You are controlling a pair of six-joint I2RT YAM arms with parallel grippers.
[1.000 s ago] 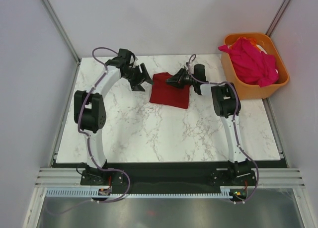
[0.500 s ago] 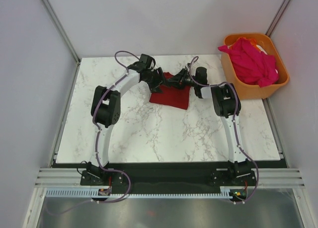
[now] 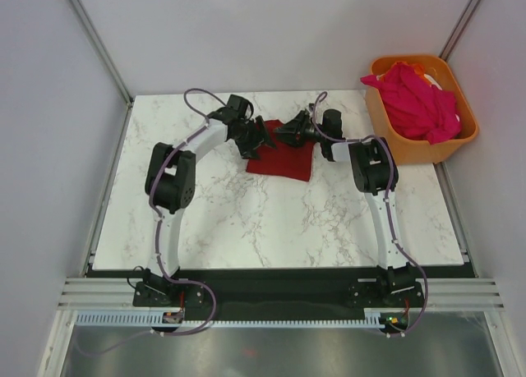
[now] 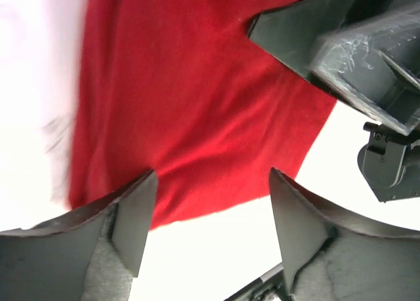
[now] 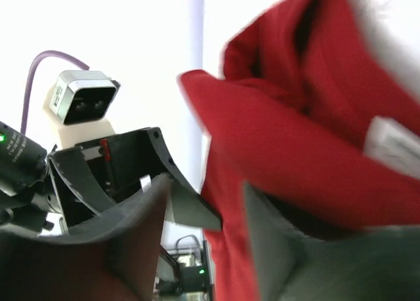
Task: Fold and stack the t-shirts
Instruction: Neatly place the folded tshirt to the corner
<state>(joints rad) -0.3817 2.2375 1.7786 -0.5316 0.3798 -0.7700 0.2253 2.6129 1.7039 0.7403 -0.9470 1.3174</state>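
Top external view: the crimson t-shirt point(image 3: 281, 156), folded to a rough rectangle, lies at the table's point(image 3: 246, 229) 12 o'clock end, its long axis slanting from 11 toward 5 o'clock. An orange tub point(image 3: 386, 135) off the table's 2 o'clock corner holds the magenta t-shirt point(image 3: 419, 102), bunched and spilling over the rim. Bare marble spreads from the shirt toward 6 and 9 o'clock. The left gripper point(image 4: 210, 183) hovers spread over the shirt's edge; the right gripper point(image 3: 288, 133) is open at a raised fold.
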